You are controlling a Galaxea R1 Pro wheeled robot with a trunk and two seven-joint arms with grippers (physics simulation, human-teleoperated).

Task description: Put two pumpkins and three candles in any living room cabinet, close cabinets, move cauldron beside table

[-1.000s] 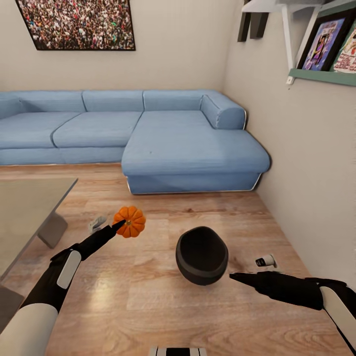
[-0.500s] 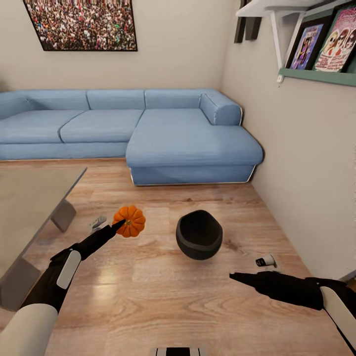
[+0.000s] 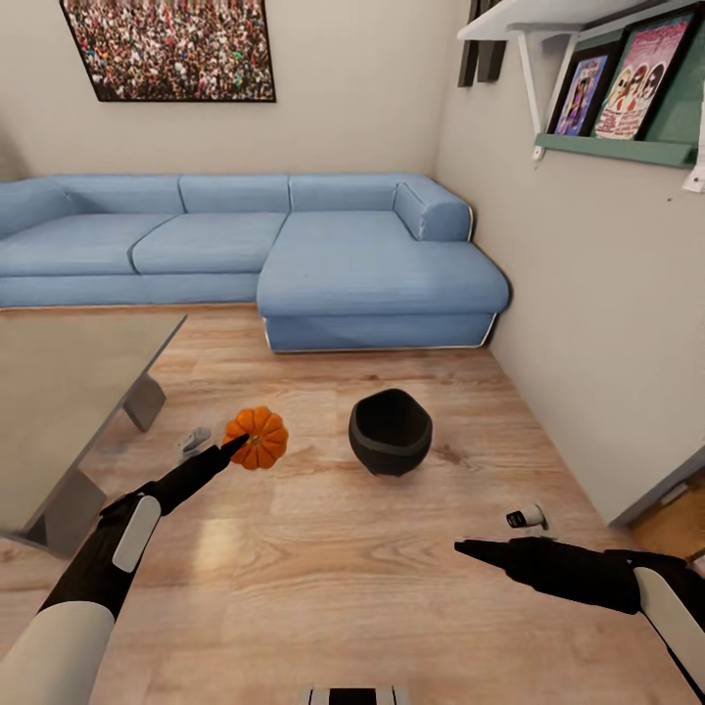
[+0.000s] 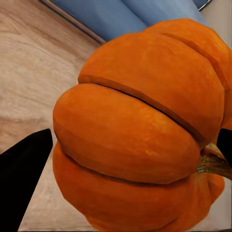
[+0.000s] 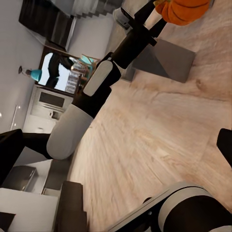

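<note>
a light wood plank floor (image 3: 372, 578) spreads across the living room, bounded at the far side by a large blue fabric corner sofa (image 3: 294, 259) that sits against the pale walls. a framed picture of a dense crowd (image 3: 171, 49) hangs above the sofa, its top cut off. on the right wall a white-bracketed green shelf (image 3: 627, 147) carries colourful framed posters (image 3: 641, 73); their lettering is too small to read. the low rectangular coffee table with a solid grey top (image 3: 59, 392) stands at the left, cut off by the edge of the head view, one short grey leg showing near its far corner.

the small round matte black cauldron (image 3: 390, 432) rests on the floor in front of the sofa's chaise end, well apart from the table's near corner, its wide mouth tilted toward the camera.

the left gripper (image 3: 240, 444) is raised above the floor with its black fingers (image 4: 21, 174) closed against the round ribbed bright-orange pumpkin (image 3: 258, 438); in the left wrist view the pumpkin (image 4: 140, 130) sits between both finger tips, its brown stem to one side. the right gripper (image 3: 465, 548) reaches out low over the floor, empty; how far its fingers are parted i cannot tell.

a small grey object (image 3: 194, 440) lies on the floor beside the pumpkin, and a small white-and-black object (image 3: 526, 516) lies near the right gripper; both are too small to identify.
</note>
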